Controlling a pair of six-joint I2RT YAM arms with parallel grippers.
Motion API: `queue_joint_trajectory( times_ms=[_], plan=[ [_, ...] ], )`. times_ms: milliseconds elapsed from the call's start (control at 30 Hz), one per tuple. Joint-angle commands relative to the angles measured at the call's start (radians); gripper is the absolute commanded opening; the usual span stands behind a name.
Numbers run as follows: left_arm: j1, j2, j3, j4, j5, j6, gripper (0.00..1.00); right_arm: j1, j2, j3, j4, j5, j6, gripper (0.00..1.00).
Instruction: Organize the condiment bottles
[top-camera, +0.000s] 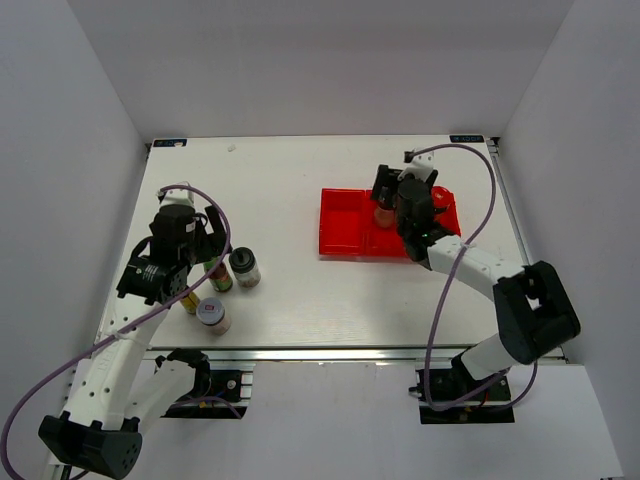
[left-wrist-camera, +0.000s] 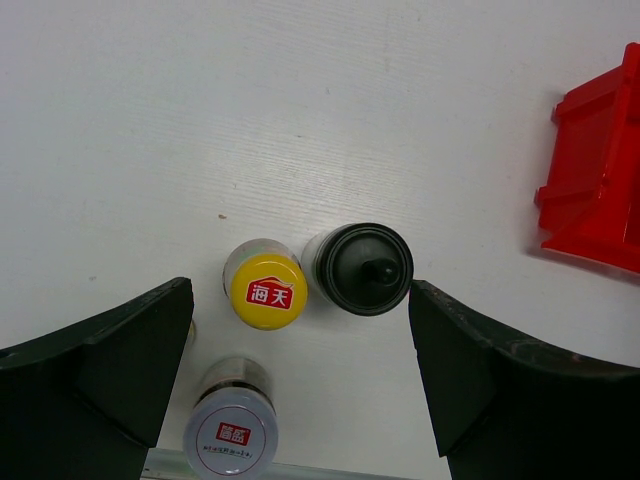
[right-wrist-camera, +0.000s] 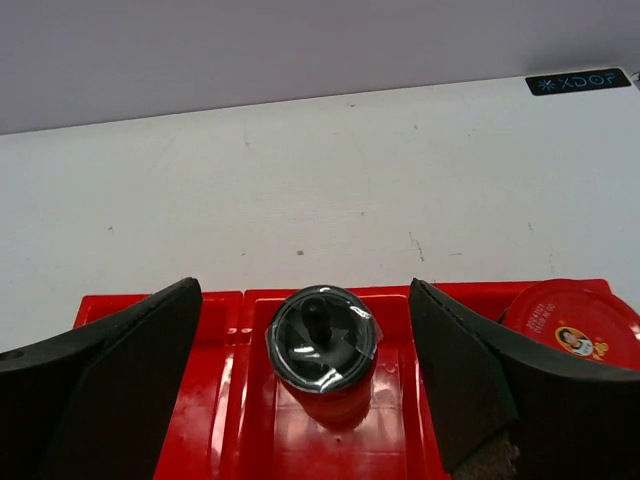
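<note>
Bright, even, diffuse light fills all three views and washes the white surface (top-camera: 300, 300) almost blank. Shadows are short, soft and pale, pooling just beside the bottles (top-camera: 245, 268). The left wrist view is crisp on the yellow-capped bottle (left-wrist-camera: 265, 291), and the black-capped shaker (left-wrist-camera: 368, 268) has a mild sheen. The right wrist view looks softer and grainier, with white glare streaks across the glossy red tray (right-wrist-camera: 250, 420) and glints on the film-wrapped shaker top (right-wrist-camera: 322, 338).

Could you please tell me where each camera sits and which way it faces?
Top external: overhead, near side, facing down at white table; left arm, right arm.
Left wrist: straight down at a yellow-capped bottle; open left gripper.
Right wrist: forward over a black-capped shaker; open right gripper.
All share the red plastic tray.
</note>
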Motion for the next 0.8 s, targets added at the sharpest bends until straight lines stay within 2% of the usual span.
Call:
queue_joint_trajectory(
  times_ms=[0,67,167,267,400,567,767],
  plan=[
    [0.001,-0.032,0.002,0.006,0.020,0.008,0.98,0.051,-0.086,0.044,-0.148,-0.081,-0.040,0.89],
    [0.001,-0.036,-0.003,0.004,0.025,0.008,0.98,0.104,-0.104,0.056,-0.183,-0.110,-0.087,0.89],
    [0.001,-0.044,-0.004,0.001,0.028,0.006,0.98,0.259,-0.086,0.101,-0.275,-0.165,-0.158,0.89],
    [0.001,-0.053,-0.006,0.003,0.032,0.008,0.98,0.356,-0.033,0.133,-0.316,-0.295,-0.178,0.89],
    [0.000,-0.059,-0.010,0.000,0.031,0.008,0.98,0.416,0.075,0.174,-0.286,-0.522,-0.166,0.89],
    [0.001,-0.070,-0.023,0.004,0.040,0.014,0.98,0.511,0.266,0.300,-0.270,-0.550,-0.220,0.89],
    [0.001,-0.075,-0.021,0.004,0.042,0.017,0.98,0.545,0.437,0.407,-0.243,-0.541,-0.229,0.89]
  ],
)
